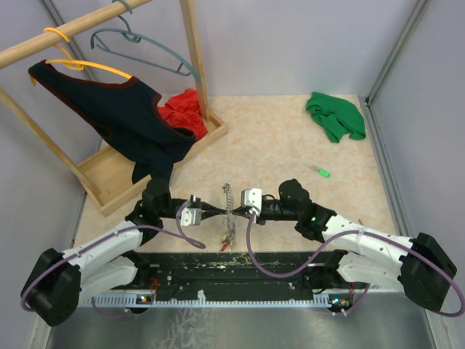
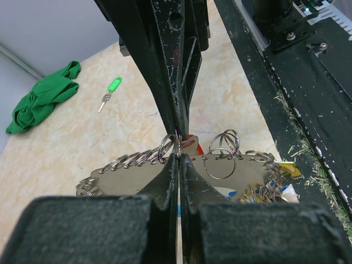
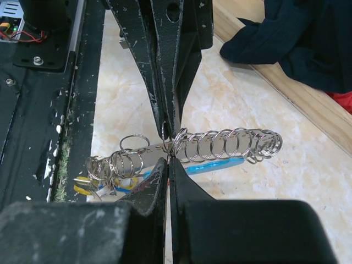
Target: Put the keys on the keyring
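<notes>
The keyring [image 1: 227,198] is a silvery strip strung with wire rings, held off the table between both arms. My left gripper [image 2: 179,156] is shut on one small ring of the keyring [image 2: 129,175]. My right gripper [image 3: 168,160] meets it tip to tip and is shut. A sliver of the red key [image 2: 192,142] shows at its pads, against the keyring [image 3: 231,146]. The green key [image 1: 322,171] lies alone on the table, far right, also in the left wrist view as the green key [image 2: 111,88]. Blue and yellow tags [image 3: 91,188] hang at the near end.
A green cloth [image 1: 334,116] lies at the far right. At far left, a wooden rack base [image 1: 109,178] carries a dark garment [image 1: 116,116] and a red cloth [image 1: 185,113] under hangers. A black base plate [image 1: 240,265] runs along the near edge.
</notes>
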`<state>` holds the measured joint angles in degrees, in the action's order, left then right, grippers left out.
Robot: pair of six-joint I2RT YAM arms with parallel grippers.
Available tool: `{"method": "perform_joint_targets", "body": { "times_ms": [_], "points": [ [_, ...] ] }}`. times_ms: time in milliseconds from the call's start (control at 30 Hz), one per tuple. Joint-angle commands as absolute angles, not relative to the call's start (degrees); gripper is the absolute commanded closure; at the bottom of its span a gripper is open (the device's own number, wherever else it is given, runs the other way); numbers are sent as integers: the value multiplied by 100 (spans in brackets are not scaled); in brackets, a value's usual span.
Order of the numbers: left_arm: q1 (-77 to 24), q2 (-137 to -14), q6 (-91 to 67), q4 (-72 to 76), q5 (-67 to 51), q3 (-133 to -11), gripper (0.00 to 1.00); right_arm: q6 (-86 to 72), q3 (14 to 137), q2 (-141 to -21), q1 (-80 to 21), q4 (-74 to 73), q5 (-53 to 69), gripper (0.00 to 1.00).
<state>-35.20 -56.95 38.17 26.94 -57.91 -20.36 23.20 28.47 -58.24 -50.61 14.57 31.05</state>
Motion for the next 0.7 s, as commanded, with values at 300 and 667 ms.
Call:
{"method": "perform_joint_targets", "body": {
  "times_ms": [300,667],
  "points": [
    [-3508,-5800,3696,2838,-6191,-2328,100,2430,2862,-5730,-5174,1930,3263,100],
    [-3567,-5863,3615,2869,-6196,-2347,100,2540,2859,-5765,-5299,2082,3352,100]
  ]
}}
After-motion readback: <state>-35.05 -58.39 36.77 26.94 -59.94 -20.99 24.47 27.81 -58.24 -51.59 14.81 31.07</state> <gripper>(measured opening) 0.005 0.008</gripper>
